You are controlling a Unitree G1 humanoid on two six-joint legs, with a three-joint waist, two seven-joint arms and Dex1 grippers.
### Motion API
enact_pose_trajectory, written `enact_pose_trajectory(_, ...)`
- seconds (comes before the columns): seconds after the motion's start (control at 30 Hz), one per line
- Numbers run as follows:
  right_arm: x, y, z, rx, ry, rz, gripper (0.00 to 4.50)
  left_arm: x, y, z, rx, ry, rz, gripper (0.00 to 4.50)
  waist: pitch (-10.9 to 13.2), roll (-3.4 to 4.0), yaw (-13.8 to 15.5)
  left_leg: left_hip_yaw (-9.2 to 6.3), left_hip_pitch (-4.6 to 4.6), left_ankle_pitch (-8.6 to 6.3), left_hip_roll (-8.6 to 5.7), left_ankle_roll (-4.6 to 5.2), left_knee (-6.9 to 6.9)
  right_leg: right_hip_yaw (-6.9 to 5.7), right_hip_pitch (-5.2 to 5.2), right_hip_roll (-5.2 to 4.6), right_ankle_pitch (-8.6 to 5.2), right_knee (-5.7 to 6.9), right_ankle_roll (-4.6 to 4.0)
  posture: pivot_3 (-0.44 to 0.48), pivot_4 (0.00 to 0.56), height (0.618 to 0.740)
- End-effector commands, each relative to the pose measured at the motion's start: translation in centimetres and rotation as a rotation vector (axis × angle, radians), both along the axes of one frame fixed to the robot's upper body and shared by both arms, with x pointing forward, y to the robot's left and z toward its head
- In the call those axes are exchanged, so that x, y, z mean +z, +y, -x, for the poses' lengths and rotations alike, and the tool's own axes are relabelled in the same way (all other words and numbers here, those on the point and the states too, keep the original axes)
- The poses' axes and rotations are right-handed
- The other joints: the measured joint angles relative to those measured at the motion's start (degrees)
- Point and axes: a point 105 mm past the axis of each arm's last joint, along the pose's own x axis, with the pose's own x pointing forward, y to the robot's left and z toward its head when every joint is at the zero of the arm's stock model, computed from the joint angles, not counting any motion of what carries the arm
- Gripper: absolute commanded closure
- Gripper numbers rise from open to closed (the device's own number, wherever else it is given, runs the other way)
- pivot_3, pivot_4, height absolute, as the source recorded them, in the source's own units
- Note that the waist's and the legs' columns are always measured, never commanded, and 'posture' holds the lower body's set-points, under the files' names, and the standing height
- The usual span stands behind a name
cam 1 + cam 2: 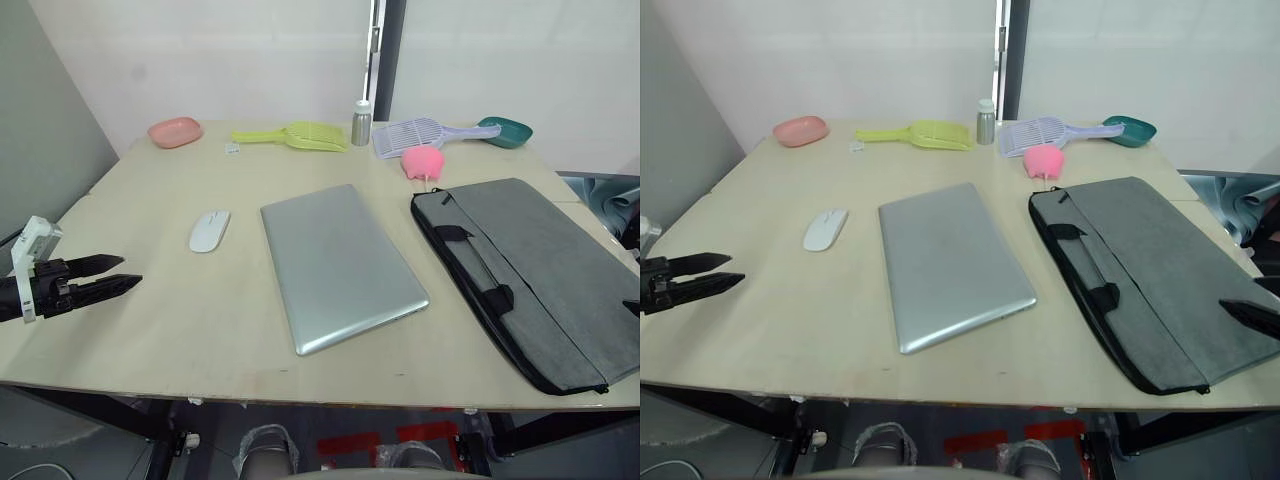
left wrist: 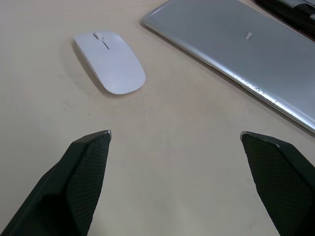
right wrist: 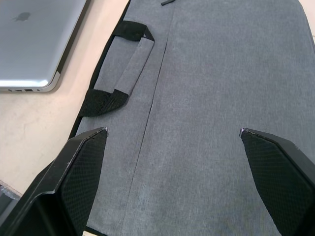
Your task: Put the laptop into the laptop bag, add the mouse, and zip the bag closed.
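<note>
Three task things lie on the bench (image 1: 150, 330), none yet handled: the silver laptop (image 1: 338, 265) flat and lid-down in the middle, the white mouse (image 1: 209, 230) just to its left, and the grey laptop bag (image 1: 535, 275) lying flat to its right, handles toward the laptop. The left pincer (image 1: 122, 272) hovers low over the bench's left edge with fingers spread wide and empty, the mouse ahead of it in the left wrist view. The right pincer (image 3: 172, 135) hangs over the bag, fingers also wide apart, gripping nothing. Along the far edge sit a pink case (image 1: 175, 131), a yellow scoop (image 1: 300, 135), a small metal bottle (image 1: 361, 124), a lilac scoop (image 1: 415, 136), and a teal dish (image 1: 505, 131), all well clear, and a pink plush toy (image 1: 422, 160) sits right by the bag's far corner. My read: this is the very start, step one not begun. Whether the bag's zip is open I cannot tell; next the bag likely needs its mouth opened and held so the laptop can slide in edge-first.
</note>
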Motion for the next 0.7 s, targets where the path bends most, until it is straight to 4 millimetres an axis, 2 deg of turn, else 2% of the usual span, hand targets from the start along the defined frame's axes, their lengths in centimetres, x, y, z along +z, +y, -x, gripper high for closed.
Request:
enact_pose_trajectory(0.03,1.8,1.0,-0.8,0.035,-0.081,0.01,0.0,1.8,-1.0,-0.6,-0.032,-0.075,0.011,0.07,0.0,0.0,0.0,0.0,0.0,0.0,0.0,0.0,0.01,0.0,0.0,0.0,0.0,0.02,0.0,0.0,0.15,0.74)
enact_pose_trajectory(0.1,2.6,1.7,-1.3,0.051,-0.115,-0.003,0.0,2.3,-1.6,-1.1,-0.027,-0.098,0.048,0.07,0.0,0.0,0.0,0.0,0.01,0.0,0.0,0.0,0.07,0.02,0.0,0.0,0.0,0.08,0.0,0.0,0.15,0.74)
enact_pose_trajectory(0.17,3.1,3.4,-2.0,0.107,-0.138,-0.028,0.0,2.9,-2.4,-2.0,-0.017,-0.117,0.092,0.07,0.0,0.01,0.0,0.0,0.03,0.0,0.0,0.0,0.14,0.05,0.0,0.0,0.0,0.19,0.0,0.0,0.15,0.74)
enact_pose_trajectory(0.3,2.8,8.4,-3.5,0.267,-0.141,-0.038,0.0,3.4,-5.7,-2.7,-0.087,-0.164,0.134,0.07,0.0,0.0,-0.1,0.05,0.23,0.01,0.0,0.01,0.21,0.16,0.04,0.02,0.0,0.38,0.0,0.0,0.15,0.74)
enact_pose_trajectory(0.47,1.8,13.3,-6.7,0.368,-0.163,0.009,0.0,3.2,-9.3,-3.5,-0.14,-0.258,0.061,0.07,0.0,-0.01,-0.3,0.2,0.32,0.01,-0.01,0.01,0.26,0.32,0.04,0.02,0.01,0.46,0.0,0.0,0.15,0.74)
enact_pose_trajectory(0.7,1.0,18.4,-11.8,0.4,-0.194,0.047,0.0,2.9,-11.8,-4.3,-0.128,-0.284,0.104,0.07,0.0,-0.02,-0.5,0.2,0.32,0.03,-0.01,0.0,0.27,0.36,-0.02,0.06,0.02,0.6,0.02,0.0,0.15,0.74)
